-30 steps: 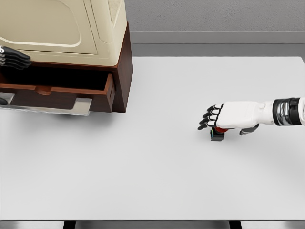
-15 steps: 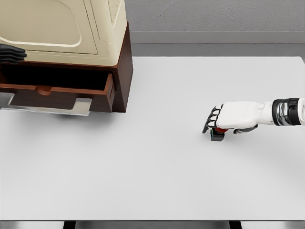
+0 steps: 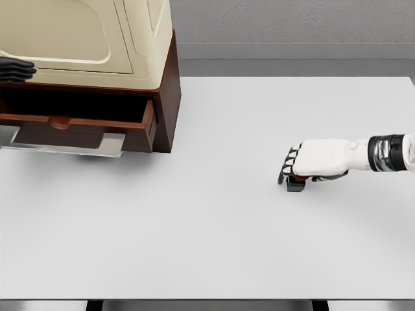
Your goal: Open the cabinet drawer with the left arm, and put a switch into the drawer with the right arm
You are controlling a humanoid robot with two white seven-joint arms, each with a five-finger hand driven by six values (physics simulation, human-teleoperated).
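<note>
The right hand (image 3: 299, 170) rests on the white desk (image 3: 214, 227), right of centre, with its dark fingers (image 3: 288, 167) curled down over the switch (image 3: 296, 183). Compared with one second ago, the fingers have closed from a spread, forward-pointing pose into a grip around the switch. The switch sits on the desk beneath the palm; only its dark base and a strip of red are visible. Its position on the desk is unchanged.

The cabinet (image 3: 91, 45) stands at the upper left of the desk, and its drawer (image 3: 78, 123) is pulled out, as before. The left hand (image 3: 16, 68) shows at the left edge of the picture, against the cabinet front above the drawer. It has moved up slightly; its finger state cannot be determined.
</note>
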